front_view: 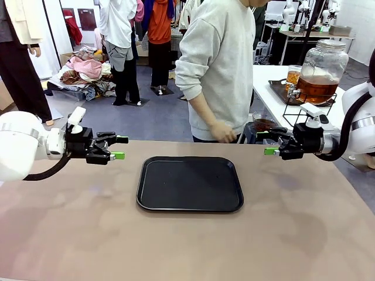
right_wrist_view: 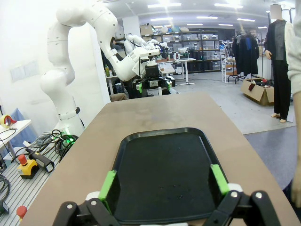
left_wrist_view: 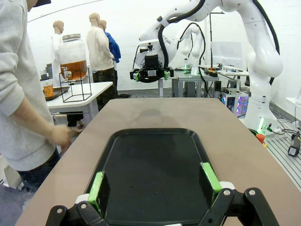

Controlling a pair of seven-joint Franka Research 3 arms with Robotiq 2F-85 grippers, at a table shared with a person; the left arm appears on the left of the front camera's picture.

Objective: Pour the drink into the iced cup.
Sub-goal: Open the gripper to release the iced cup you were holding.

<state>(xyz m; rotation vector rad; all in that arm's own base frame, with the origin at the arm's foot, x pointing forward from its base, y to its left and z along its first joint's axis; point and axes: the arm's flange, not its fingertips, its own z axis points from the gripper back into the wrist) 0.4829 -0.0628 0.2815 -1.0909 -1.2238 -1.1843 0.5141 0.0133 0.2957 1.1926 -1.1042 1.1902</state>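
With both claws, the left claw [front_view: 122, 147] and the right claw [front_view: 266, 142], spread and holding nothing either side of one flat black plastic tray [front_view: 190, 183] on the brown bench [front_view: 187, 246], steadiness is advised until cups are set down, the amber-brown drink [front_view: 316, 88] being seen in one glass dispenser jar [front_view: 321, 69] beyond the person [front_view: 220, 64].

front: robot's side, faces across table [front_view: 70, 234] | wrists: low, face each other | shared: black tray [front_view: 190, 184]
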